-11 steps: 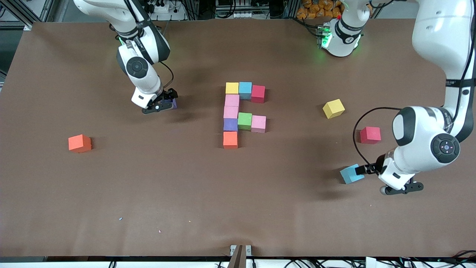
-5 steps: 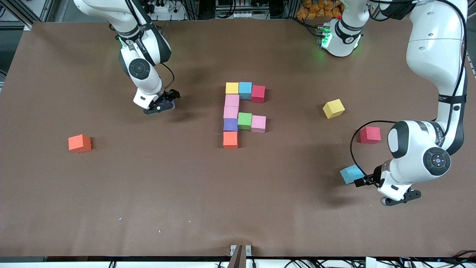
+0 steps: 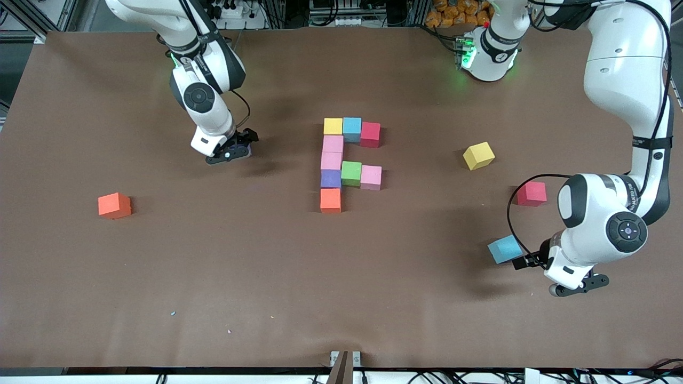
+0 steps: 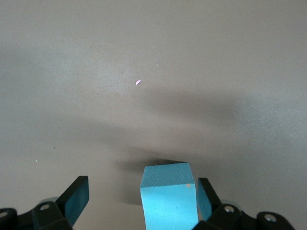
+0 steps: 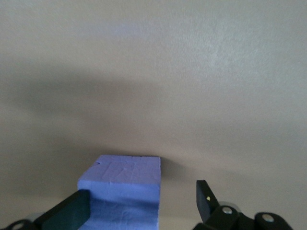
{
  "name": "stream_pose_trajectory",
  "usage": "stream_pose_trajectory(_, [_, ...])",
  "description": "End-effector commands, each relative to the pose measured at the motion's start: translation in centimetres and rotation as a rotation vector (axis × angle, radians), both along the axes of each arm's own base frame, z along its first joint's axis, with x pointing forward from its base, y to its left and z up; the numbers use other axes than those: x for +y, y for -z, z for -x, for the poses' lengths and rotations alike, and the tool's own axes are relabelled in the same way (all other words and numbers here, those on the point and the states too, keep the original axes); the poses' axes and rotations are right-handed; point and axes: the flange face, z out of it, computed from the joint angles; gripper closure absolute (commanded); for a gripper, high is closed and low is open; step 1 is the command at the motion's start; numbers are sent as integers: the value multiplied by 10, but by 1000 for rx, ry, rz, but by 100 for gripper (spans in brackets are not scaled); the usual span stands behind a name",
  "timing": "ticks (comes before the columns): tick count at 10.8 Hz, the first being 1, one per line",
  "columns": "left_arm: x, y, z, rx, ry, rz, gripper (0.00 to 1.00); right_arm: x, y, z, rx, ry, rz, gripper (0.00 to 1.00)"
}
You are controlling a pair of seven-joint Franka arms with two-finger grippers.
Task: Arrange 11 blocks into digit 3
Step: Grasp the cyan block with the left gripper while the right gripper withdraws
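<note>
A: So, table (image 3: 341, 277) first. Brown, fills the frame; both arm bases along the top edge.

B: Partial digit 3 (image 3: 349, 162) at centre frame: yellow, blue, red across the top; pink, pink, purple, orange down one column; green and pink branching at mid-height.

A: Loose blocks?

B: Orange block (image 3: 114, 205) at frame left. Yellow block (image 3: 478, 156) and red block (image 3: 531, 193) at frame right.

A: End effectors?

B: Right end effector (image 3: 235, 148) upper left of frame, fingers spread around a purple block (image 5: 123, 189) on the table. Left end effector (image 3: 555, 269) lower right, fingers spread, a light blue block (image 4: 168, 196) between them against one finger.
</note>
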Motion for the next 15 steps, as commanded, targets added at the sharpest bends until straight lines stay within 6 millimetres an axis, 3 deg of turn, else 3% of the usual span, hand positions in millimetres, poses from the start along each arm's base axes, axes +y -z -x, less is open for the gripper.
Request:
stream_pose_trajectory(1, [0,1,-1,0,-25,-29,0,4,-29,-9,10,12,-11,0])
stream_pose_trajectory(5, [-2,25,-1,8,-86,-22,0,8,-64,-23,14,19,-17,0])
stream_pose_trajectory(7, [-4,33,1,20,-132,-17,0,8,-90,-38,11,33,-21,0])
stream_pose_trajectory(8, [-5,40,2,28,-136,-12,0,-2,-107,-49,-17,62,-39,0])
stream_pose_trajectory(10, [-10,43,2,27,-133,-6,0,-26,-148,-70,-61,118,-64,0])
stream_pose_trajectory(13, [-19,42,2,23,-165,-3,0,-76,-240,-125,-51,239,-35,0])
stream_pose_trajectory(15, [-22,49,2,14,-163,1,0,-101,-283,-138,-70,207,-41,0])
